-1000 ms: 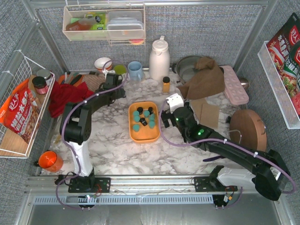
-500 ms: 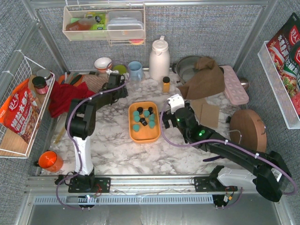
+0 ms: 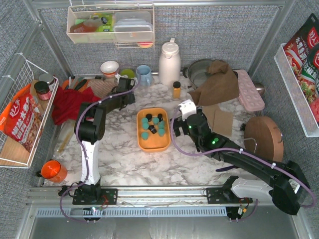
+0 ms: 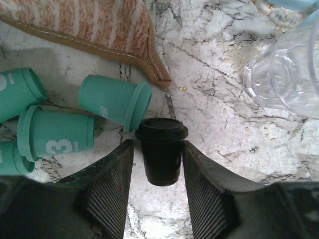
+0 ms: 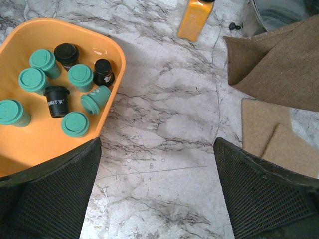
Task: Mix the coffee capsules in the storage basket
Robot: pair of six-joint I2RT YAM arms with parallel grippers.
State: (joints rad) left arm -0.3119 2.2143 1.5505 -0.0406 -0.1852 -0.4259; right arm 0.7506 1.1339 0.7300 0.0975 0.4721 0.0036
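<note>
Table [image 3: 124, 164] space is crowded. The storage basket [image 3: 154, 143] sits mid-frame in the top view, with teal and black coffee capsules [image 3: 152, 124] bunched in its upper half. My right end effector [image 5: 157, 147] hangs spread wide and empty just right of it, so a careless sweep could shove the basket. Up and left of the basket, my left end effector [image 4: 156, 169] straddles a loose black capsule [image 4: 162, 134] on the table, fingers close but, I judge, not pinching. Seemingly upright, it could tip, squirt free, or drag the teal capsule [image 4: 112, 102] touching its rim.

White "3" on a lying teal capsule [image 4: 55, 140], other print unreadable
</note>
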